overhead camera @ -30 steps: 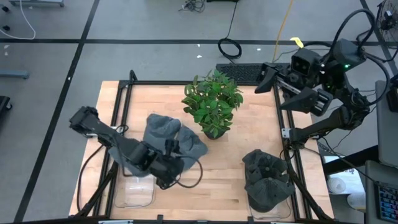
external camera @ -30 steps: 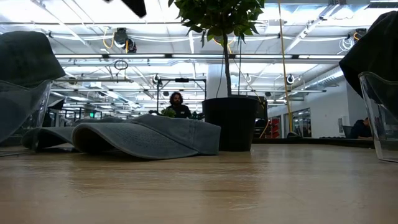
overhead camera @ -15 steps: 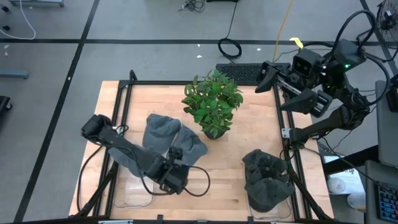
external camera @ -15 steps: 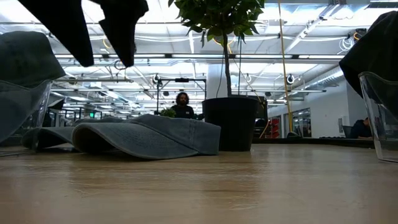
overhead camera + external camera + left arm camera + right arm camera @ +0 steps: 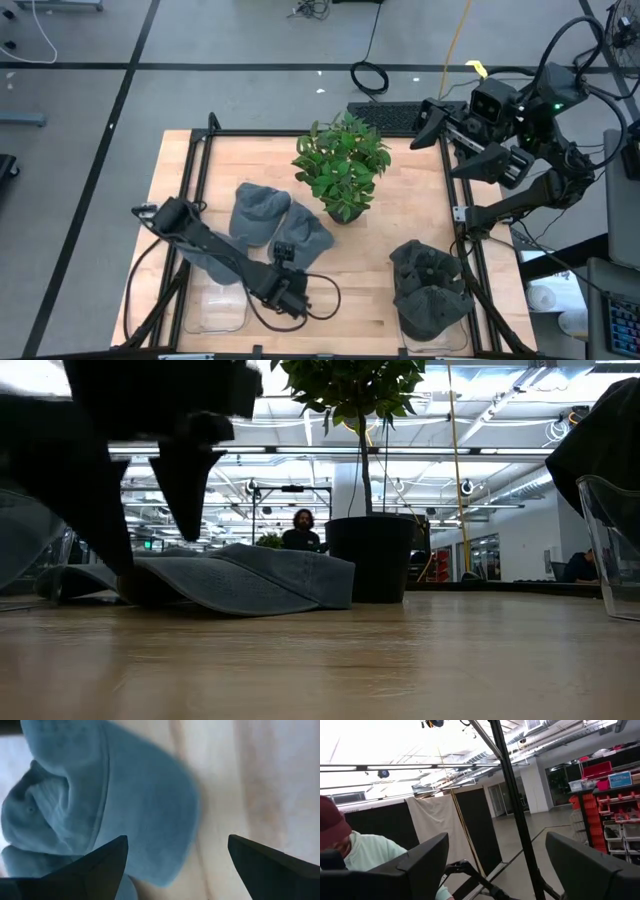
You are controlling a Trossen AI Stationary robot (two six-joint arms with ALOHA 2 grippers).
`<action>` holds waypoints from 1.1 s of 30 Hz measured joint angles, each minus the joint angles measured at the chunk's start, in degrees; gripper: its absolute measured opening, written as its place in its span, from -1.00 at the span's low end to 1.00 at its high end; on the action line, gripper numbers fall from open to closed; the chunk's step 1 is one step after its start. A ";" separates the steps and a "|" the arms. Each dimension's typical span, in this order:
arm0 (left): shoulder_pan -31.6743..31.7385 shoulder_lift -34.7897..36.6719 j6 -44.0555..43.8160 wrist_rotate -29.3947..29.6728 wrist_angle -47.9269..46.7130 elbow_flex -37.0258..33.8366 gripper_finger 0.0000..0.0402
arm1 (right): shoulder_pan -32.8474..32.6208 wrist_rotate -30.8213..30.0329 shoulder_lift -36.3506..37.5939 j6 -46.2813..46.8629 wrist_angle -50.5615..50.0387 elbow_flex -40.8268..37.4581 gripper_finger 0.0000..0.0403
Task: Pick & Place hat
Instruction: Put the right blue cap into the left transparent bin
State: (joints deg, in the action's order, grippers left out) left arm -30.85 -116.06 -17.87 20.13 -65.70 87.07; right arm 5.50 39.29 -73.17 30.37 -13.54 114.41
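While the right arm waits high at the upper right of the high view, past the tabletop's (image 5: pixel 400 210) edge, the left arm stretches low across the lower left, its left tool (image 5: pixel 283 250) poised over the near edge of the grey hats. That tool's fingers (image 5: pixel 95 865) stand well apart in the left wrist view, nothing between them, with a blue-grey hat (image 5: pixel 100 800) lying crumpled on the pale wood directly ahead.

From above, two hats lie side by side left of centre: one hat (image 5: pixel 258 212) nearer the left rail and a second hat (image 5: pixel 310 232) touching it on the right, just beside the potted plant (image 5: pixel 343 165). The plant stands in the upper middle of the tabletop in a dark pot (image 5: pixel 375 557). At the lower right sits a clear bin (image 5: pixel 432 318) with dark hats (image 5: pixel 428 275) heaped in it (they spill above its rim). Another clear bin (image 5: pixel 218 305) lies at the lower left, partly under the left arm.

At table height the left tool (image 5: pixel 150 480) fills the upper left as dark shapes hanging above the flat hats (image 5: pixel 240 580); whether it touches them, I cannot tell.

The right tool (image 5: pixel 470 135) hangs with its fingers (image 5: pixel 420 865) spread wide, empty, facing the room, where a person (image 5: pixel 350 855) in a dark red cap shows at the lower left. Another person (image 5: pixel 302 532) stands far behind the tabletop.
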 joint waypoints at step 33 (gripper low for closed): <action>-2.59 -7.69 -18.98 10.96 -22.98 9.48 -0.95 | 0.00 -0.09 0.00 -2.58 0.06 0.00 0.60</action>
State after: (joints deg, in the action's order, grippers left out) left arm -33.44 -123.76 -36.85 31.09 -88.68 96.55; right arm 5.50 39.20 -73.17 27.79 -13.47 114.41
